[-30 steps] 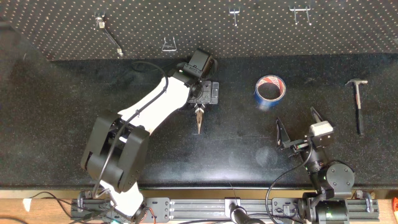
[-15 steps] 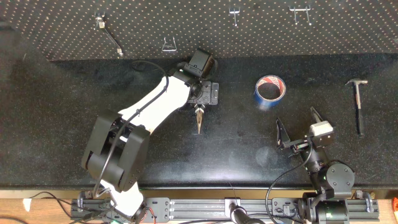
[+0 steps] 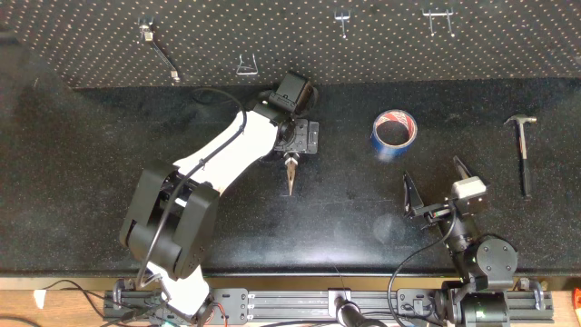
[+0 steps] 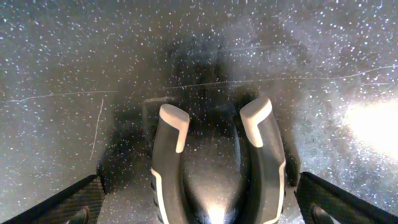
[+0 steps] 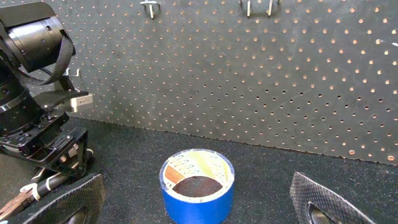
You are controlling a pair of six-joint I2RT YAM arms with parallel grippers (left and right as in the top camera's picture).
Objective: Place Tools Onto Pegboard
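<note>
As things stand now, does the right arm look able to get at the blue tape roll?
Probably yes. The blue tape roll stands on bare table ahead of the open right gripper, nothing between them; the left arm is aside, over the pliers.

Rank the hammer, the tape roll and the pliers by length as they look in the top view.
1. hammer, clearly the longest.
2-3. tape roll and pliers: not ranked. They look alike, and the left gripper covers the pliers' handles.
</note>
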